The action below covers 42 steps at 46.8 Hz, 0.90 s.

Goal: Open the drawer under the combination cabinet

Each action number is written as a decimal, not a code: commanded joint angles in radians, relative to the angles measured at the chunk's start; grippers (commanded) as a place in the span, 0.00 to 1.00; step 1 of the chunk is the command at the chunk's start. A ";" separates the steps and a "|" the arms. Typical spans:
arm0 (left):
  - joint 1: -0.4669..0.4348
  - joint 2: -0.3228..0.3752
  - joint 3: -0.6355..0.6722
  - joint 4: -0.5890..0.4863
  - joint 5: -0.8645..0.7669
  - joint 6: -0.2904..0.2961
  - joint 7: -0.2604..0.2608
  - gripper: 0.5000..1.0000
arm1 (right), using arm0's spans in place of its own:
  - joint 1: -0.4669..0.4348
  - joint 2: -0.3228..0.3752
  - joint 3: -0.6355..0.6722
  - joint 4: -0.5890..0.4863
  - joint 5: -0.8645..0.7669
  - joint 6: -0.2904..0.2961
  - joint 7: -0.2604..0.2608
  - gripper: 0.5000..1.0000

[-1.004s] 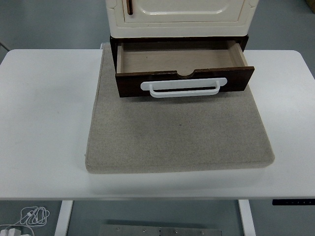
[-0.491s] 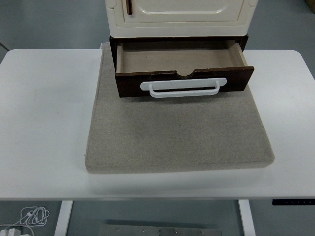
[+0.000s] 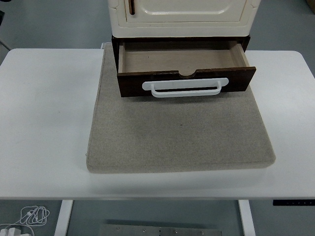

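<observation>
Neither robot hand is in the shot, so can't tell their state. The dark wood drawer [image 3: 184, 69] is pulled out from under the cream cabinet [image 3: 182, 14], white handle [image 3: 185, 88] facing the near edge. It sits on a beige felt mat [image 3: 179, 132], which has lots of bare room in front, on the white table [image 3: 44, 123].

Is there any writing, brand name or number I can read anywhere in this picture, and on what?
None can be read.
The cream cabinet, the dark drawer with its white handle, the grey mat and the white table carry no print.
The black panel at the table's near right edge has tiny marks, too small to read.
</observation>
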 commanded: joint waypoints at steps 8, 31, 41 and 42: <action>0.059 -0.044 -0.004 0.056 -0.006 -0.010 0.008 1.00 | -0.003 0.000 0.000 -0.001 0.000 0.001 0.000 0.85; 0.220 -0.069 -0.065 0.071 -0.119 -0.176 -0.017 1.00 | -0.006 0.000 0.000 0.003 -0.003 0.010 0.000 0.85; 0.274 -0.069 -0.085 0.071 -0.122 -0.259 -0.026 1.00 | -0.009 0.000 0.002 0.003 -0.002 0.008 0.000 0.85; 0.276 -0.069 -0.085 0.073 -0.122 -0.263 -0.029 1.00 | -0.009 0.000 0.002 0.003 -0.002 0.008 0.000 0.85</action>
